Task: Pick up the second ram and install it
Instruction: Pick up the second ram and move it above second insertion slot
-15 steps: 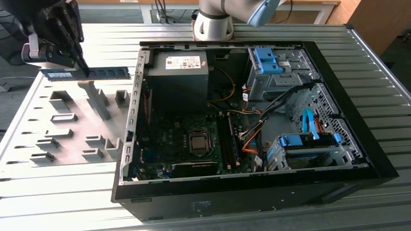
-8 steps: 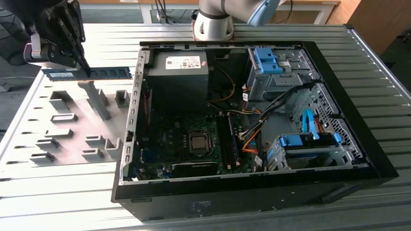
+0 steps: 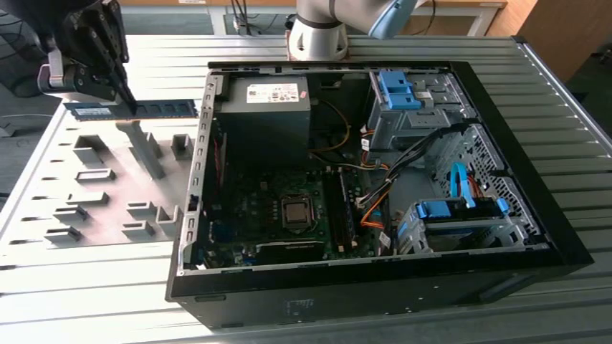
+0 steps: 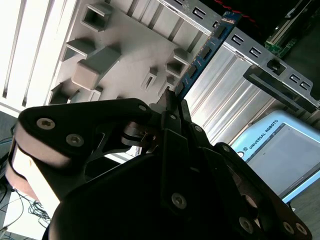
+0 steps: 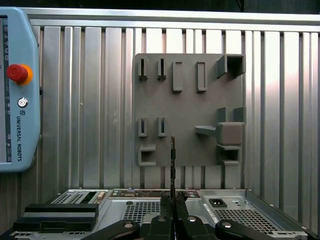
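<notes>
Currently pinching the long, thin, green-blue circuit-board second ram (image 3: 143, 110) by its upper edge, clamping the jaws of the black metal gripper (image 3: 126, 102) onto it, holding it level above the grey plastic fixture plate (image 3: 120, 190), just beside the open black computer case (image 3: 383, 294). Probably risking twisting or slipping in such a narrow grip, or clipping the case wall or loose orange cables (image 3: 378, 211). Showing a row of black chips, pale label toward one end, appearing edge-on in the first wrist view.
</notes>
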Controlling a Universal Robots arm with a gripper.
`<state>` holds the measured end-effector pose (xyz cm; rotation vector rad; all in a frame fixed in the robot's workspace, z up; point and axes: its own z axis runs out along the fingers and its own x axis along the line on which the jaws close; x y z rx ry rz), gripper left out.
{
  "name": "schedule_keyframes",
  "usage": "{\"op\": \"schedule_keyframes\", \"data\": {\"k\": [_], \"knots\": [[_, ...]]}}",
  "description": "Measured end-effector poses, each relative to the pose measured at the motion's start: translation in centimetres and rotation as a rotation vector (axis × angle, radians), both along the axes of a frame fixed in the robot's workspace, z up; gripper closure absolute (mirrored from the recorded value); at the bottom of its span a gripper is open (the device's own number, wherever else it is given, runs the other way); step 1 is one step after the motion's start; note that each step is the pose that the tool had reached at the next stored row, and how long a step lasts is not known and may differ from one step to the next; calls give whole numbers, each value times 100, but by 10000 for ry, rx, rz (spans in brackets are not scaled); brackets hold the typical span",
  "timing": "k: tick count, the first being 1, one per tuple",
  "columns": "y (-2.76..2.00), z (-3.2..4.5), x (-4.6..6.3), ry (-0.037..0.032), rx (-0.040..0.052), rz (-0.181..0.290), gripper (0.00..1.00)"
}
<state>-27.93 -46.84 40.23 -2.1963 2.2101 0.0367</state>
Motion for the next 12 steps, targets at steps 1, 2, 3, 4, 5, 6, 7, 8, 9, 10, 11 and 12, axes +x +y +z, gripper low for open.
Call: {"op": "schedule_keyframes", "data": {"k": [1,2,3,4,5,6,7,8,9,10,11,12], "knots": [[0,0,3,0,0,1,86],[0,0,4,-1,0,1,86],[0,0,6,-1,0,0,86],[0,0,8,0,0,1,86],[0,0,10,0,0,1,86],[0,0,13,0,0,1,86],[0,0,16,0,0,1,86],[0,0,19,0,0,1,86],[0,0,24,0,0,1,86],[0,0,28,0,0,1,86],[0,0,33,0,0,0,86],[0,0,38,0,0,1,86]]}}
